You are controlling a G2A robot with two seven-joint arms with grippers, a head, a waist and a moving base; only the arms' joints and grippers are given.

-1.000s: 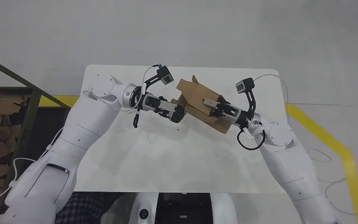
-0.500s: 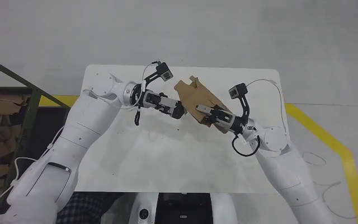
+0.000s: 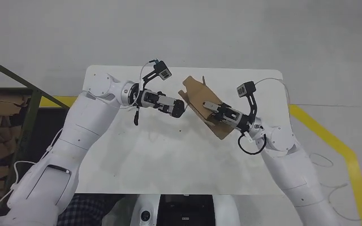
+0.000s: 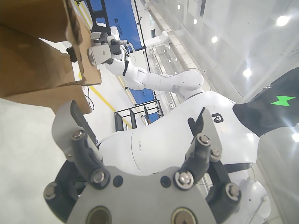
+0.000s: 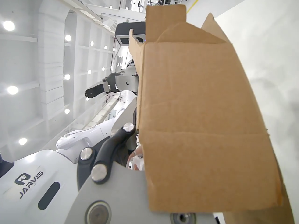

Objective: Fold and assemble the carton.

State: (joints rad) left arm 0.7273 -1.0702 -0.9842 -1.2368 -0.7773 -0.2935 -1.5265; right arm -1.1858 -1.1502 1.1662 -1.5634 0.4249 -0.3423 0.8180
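The brown carton is partly opened and held tilted above the middle of the white table. My right gripper is shut on the carton's wall at its right end; in the right wrist view the carton hides all but one dark finger. My left gripper hovers just left of the carton, fingers apart with nothing between them. In the left wrist view, the left gripper stands open below the carton's ragged flap.
The table's near half is bare white surface. A green metal rail runs past the table's left side, and a yellow floor line passes on the right.
The right gripper has drawn the carton slightly to the right and turned it. The left gripper has shifted a little up and left, off the carton's edge.
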